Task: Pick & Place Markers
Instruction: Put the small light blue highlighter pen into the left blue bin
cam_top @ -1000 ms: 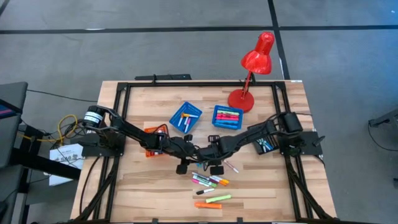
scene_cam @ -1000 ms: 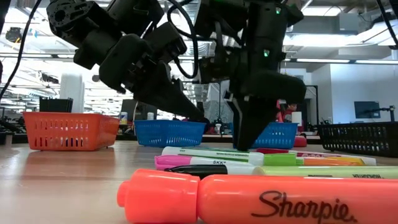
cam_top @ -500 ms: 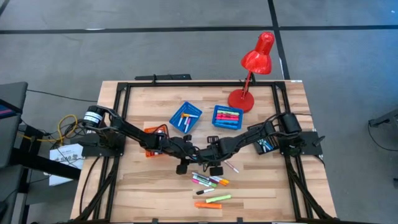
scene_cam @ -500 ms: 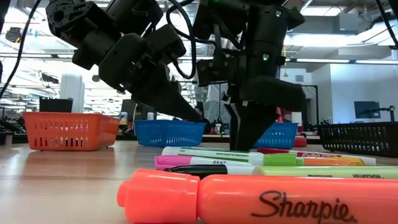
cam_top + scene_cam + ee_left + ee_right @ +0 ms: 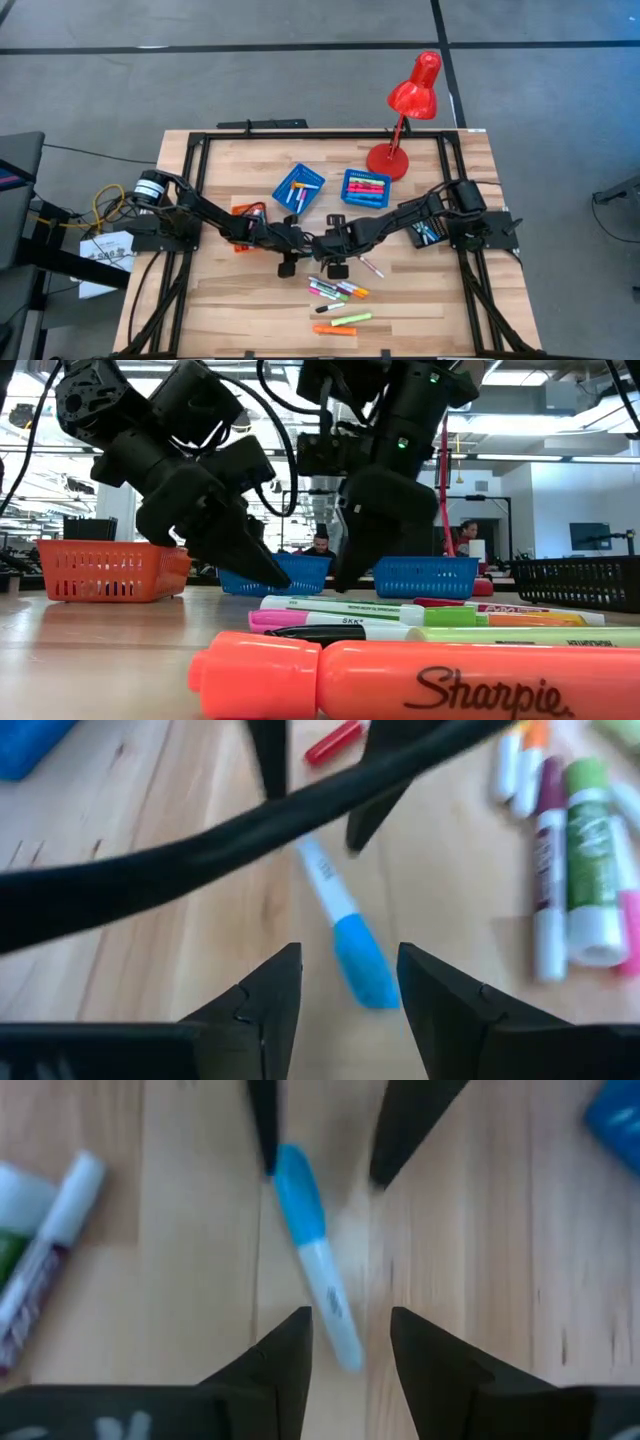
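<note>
high view: the two dark arms met near the middle of the wooden table (image 5: 220, 300), the left gripper (image 5: 291, 256) and right gripper (image 5: 333, 258) close together and facing each other. just toward the near edge from them lay a loose cluster of markers (image 5: 336, 290), with a green marker (image 5: 351, 319) and an orange marker (image 5: 333, 330) nearer that edge. behind the grippers sat two blue trays (image 5: 299, 189) holding more markers, an orange tray (image 5: 243, 212) mostly under the left arm, and a red desk lamp (image 5: 407, 108) at the far side.

low view: both grippers (image 5: 262, 567) hung with their tips just above the table, apart from each other. a large orange marker (image 5: 420, 680) filled the foreground, with pink, black and green markers lying behind it. an orange tray (image 5: 112, 569), blue trays (image 5: 425, 575) and a black tray (image 5: 580, 582) stood farther back, and a person (image 5: 320, 544) showed in the room beyond.

left wrist view: the left gripper (image 5: 342, 990) was spread open, a blue-capped white marker (image 5: 345, 934) lying flat on the table between its fingers, untouched. the other arm's fingers pointed down at the marker's far end.

right wrist view: the right gripper (image 5: 348, 1350) was also spread, the same blue-capped marker (image 5: 315, 1273) lying between its fingers and the left arm's fingers beyond.
</note>
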Motion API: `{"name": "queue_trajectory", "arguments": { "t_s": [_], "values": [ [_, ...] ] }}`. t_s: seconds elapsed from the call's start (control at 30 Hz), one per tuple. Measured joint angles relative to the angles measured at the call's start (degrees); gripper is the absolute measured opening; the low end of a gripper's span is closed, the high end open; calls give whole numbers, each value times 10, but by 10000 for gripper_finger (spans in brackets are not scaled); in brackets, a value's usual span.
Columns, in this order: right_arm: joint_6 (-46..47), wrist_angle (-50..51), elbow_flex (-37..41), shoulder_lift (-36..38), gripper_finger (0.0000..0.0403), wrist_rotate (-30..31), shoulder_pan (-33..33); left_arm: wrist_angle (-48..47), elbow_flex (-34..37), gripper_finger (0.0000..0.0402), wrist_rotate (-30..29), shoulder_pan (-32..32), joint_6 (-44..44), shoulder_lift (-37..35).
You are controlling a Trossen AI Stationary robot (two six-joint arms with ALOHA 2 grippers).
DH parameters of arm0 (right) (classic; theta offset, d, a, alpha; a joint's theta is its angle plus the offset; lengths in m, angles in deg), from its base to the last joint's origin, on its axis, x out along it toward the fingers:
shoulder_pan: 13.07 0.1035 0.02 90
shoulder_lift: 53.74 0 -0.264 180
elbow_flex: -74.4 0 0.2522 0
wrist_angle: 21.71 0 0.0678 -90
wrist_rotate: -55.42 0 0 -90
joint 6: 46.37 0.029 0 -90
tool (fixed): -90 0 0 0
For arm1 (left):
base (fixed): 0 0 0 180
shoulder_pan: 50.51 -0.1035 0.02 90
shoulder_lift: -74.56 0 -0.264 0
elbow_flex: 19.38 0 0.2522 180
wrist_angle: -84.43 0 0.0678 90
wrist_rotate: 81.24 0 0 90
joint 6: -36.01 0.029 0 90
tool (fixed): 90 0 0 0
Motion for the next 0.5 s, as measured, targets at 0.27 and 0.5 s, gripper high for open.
{"name": "queue_trajectory", "arguments": {
  "t_s": [0.27, 0.5],
  "values": [
    [-4, -18, 0, -3, 120, 1, -10, 30, 0, 163, 0, 8, -1, 8],
    [-4, -16, 0, -3, 120, 1, -20, 77, -13, 163, -11, 11, 5, 81]
  ]
}}
